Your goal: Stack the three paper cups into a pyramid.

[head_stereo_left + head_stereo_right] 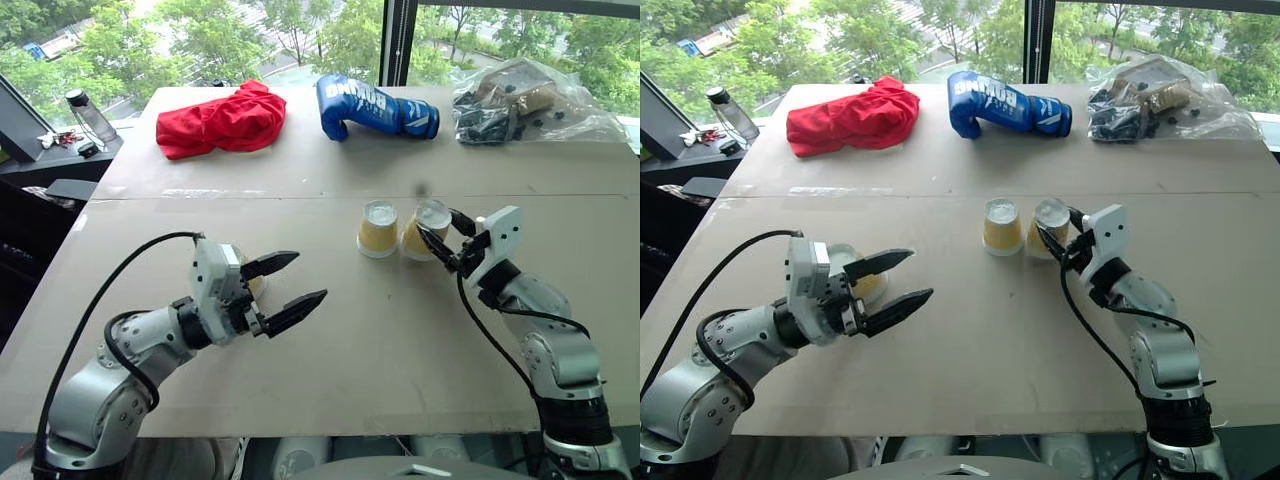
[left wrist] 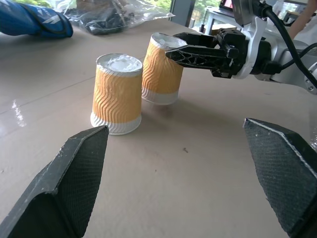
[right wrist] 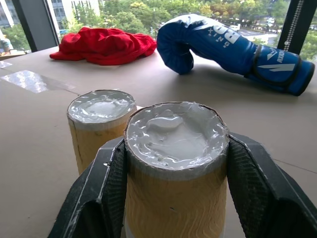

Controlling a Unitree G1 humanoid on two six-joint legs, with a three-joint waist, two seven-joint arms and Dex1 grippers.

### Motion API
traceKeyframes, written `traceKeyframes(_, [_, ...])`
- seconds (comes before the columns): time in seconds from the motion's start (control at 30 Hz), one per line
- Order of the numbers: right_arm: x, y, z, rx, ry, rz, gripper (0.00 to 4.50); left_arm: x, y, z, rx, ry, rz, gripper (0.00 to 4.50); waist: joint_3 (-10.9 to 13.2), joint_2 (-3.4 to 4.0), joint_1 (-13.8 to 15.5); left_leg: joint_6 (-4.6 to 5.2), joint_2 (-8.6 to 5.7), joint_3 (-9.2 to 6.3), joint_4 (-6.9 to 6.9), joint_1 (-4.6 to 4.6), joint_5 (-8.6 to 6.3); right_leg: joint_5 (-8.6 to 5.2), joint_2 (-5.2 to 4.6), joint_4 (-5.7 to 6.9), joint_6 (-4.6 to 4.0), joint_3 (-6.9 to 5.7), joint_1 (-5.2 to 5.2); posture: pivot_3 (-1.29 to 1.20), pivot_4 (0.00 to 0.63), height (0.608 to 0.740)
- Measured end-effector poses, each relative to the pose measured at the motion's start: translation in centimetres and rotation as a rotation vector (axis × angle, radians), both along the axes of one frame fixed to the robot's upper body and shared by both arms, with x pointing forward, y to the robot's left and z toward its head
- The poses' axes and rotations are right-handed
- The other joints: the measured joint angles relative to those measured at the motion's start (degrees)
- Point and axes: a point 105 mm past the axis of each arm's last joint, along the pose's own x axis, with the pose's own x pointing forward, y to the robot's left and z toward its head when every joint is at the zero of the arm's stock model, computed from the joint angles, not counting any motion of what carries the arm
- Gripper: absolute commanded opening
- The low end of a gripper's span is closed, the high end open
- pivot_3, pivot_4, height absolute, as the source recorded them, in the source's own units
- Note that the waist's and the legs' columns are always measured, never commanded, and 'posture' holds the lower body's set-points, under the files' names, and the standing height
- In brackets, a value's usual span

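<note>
Nearest, the left gripper [image 1: 290, 283] hovers over the counter [image 1: 400, 340] with its fingers spread wide and empty; a third cup [image 1: 855, 272] stands just behind it, partly hidden. Farther out, the right gripper [image 1: 440, 238] has its fingers closed on the right cup [image 1: 425, 230], which sits upside down, slightly tilted, just beside the middle cup [image 1: 378, 228], also inverted; these two look like the pyramid's base, nearly set. Still to do, I judge: releasing, then placing the third cup on top. Beyond lie a red cloth [image 1: 220, 120], a blue boxing glove [image 1: 375, 107] and a plastic bag [image 1: 520, 100].

Table [image 1: 330, 340] bearing cups [image 1: 378, 229], glove [image 1: 372, 108], cloth [image 1: 220, 120]
</note>
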Motion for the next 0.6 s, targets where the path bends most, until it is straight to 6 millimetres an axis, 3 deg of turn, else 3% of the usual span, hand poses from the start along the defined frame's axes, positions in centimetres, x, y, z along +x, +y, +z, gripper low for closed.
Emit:
traceKeyframes(0.1, [0.1,0.3,-0.9,-0.025,0.007,0.024,2.1,-0.1,0.1,-0.2,-0.002,0.0,0.01,4.5,0.0,0.0,-0.1,0.0,0.0,0.02,0.0,0.0,0.0,0.0,0.0,0.01,0.0,0.02,0.0,0.0,0.15,0.74])
traceKeyframes(0.6, [1.7,0.9,-0.7,-0.059,-0.07,0.015,2.1,-0.1,0.0,-0.1,-0.001,-0.019,0.027,4.5,0.0,-0.01,-0.2,-0.02,0.01,0.02,0.01,0.03,0.01,0.0,0.02,0.04,0.0,0.02,0.0,0.0,0.15,0.74])
